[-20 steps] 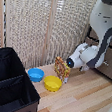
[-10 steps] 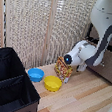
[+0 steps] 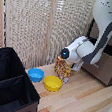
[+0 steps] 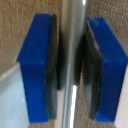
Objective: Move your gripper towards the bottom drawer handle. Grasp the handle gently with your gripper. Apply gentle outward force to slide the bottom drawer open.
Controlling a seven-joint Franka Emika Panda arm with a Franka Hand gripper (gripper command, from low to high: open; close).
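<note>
Dark brown drawer front behind thin silver bottom drawer handle (image 4: 75, 55), gripper (image 4: 71, 67) pads clamped around it.

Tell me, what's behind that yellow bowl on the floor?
Behind the yellow bowl stands a colourful patterned box, with a blue bowl beside it. The robot arm reaches past the box to the drawer handle.
</note>
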